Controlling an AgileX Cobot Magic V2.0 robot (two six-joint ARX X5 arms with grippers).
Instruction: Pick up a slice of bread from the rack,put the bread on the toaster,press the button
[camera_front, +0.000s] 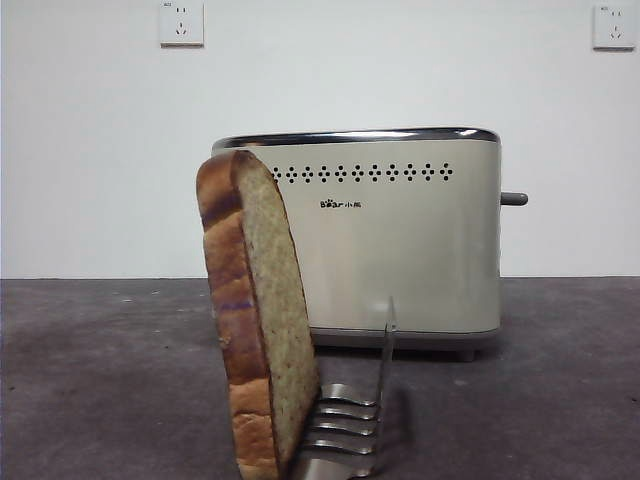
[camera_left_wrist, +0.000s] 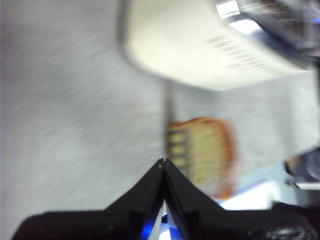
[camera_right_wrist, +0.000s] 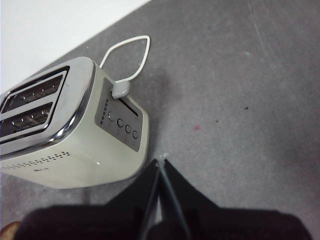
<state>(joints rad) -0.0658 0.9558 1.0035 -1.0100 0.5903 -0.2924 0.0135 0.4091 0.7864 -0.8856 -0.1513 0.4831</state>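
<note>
In the front view, a thick slice of bread (camera_front: 255, 320) with speckled tan-green crumb and dark brown crust stands on edge, leaning slightly, in the near end of a small shiny steel wire rack (camera_front: 350, 415) on the dark grey table (camera_front: 100, 380). Behind them sits a large cream-beige boxy toaster (camera_front: 400, 250) with a chrome top rim and a row of dot holes. A small grey lever button (camera_front: 513, 199) sticks out of its narrow side, high up. Two white wall sockets (camera_front: 181, 23) hang on the pale wall. No arm shows here.

The left wrist view is blurred. The left gripper (camera_left_wrist: 163, 162) hangs above the table with its two black jaws pressed together at the tips, holding nothing. Just beyond the tips lie the bread slice (camera_left_wrist: 212, 155) and the rack's dividers (camera_left_wrist: 176, 142), with the toaster (camera_left_wrist: 200, 45) farther on.

In the right wrist view, the right gripper (camera_right_wrist: 161, 161) is likewise pressed together and empty, above bare table beside the toaster's (camera_right_wrist: 70, 150) control end. The grey lever (camera_right_wrist: 121, 89) sits at the top of its slot, above a row of round dials on a grey panel (camera_right_wrist: 122, 122). Both toaster slots are empty. A white cord (camera_right_wrist: 131, 55) loops on the table behind.
</note>
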